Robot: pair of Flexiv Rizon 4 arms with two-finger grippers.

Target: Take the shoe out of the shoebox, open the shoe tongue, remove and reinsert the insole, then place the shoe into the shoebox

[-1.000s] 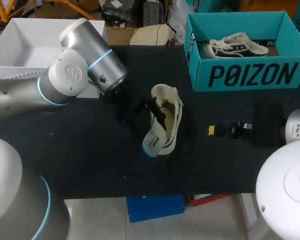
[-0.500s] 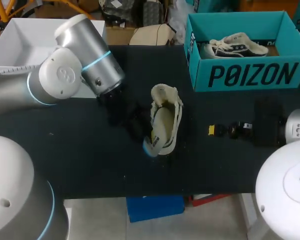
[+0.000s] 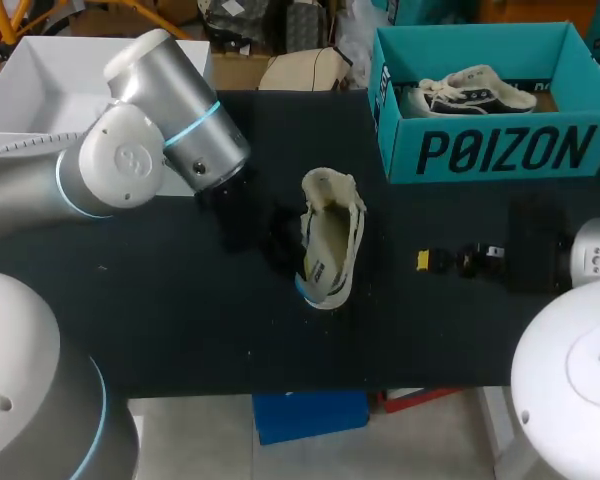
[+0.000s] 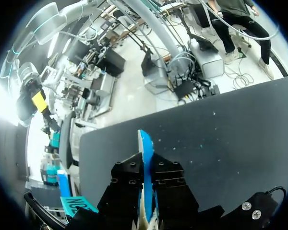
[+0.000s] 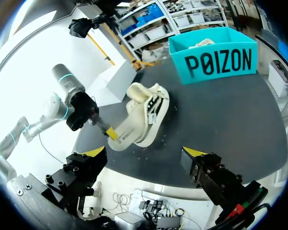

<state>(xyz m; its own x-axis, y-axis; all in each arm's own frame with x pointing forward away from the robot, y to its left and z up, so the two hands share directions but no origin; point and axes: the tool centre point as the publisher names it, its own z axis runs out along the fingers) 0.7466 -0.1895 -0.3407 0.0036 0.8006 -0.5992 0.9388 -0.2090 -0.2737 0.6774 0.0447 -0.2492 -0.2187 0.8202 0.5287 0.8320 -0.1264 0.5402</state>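
A cream shoe (image 3: 332, 232) lies on the black table with its opening facing up; the right wrist view shows the shoe (image 5: 149, 108) ahead of my right gripper. Its insole (image 3: 313, 278), blue at the end, sticks out of the near end of the shoe. My left gripper (image 3: 280, 240) is beside the shoe on its left. In the left wrist view my left gripper (image 4: 145, 191) is shut on the thin blue-edged insole (image 4: 145, 153). My right gripper (image 3: 450, 261) rests to the shoe's right, and in its own view the right gripper (image 5: 144, 152) stands open and empty. The teal shoebox (image 3: 500, 150) holds a second shoe (image 3: 472, 90).
A white open box (image 3: 40, 90) stands at the back left, behind my left arm (image 3: 130, 160). The teal shoebox fills the back right corner. Bare black table lies in front of the shoe and between the shoe and the shoebox.
My left gripper has closed on the insole. The insole's blue end has swung in from the shoe's left side to lie closer along the shoe. The right arm has not moved.
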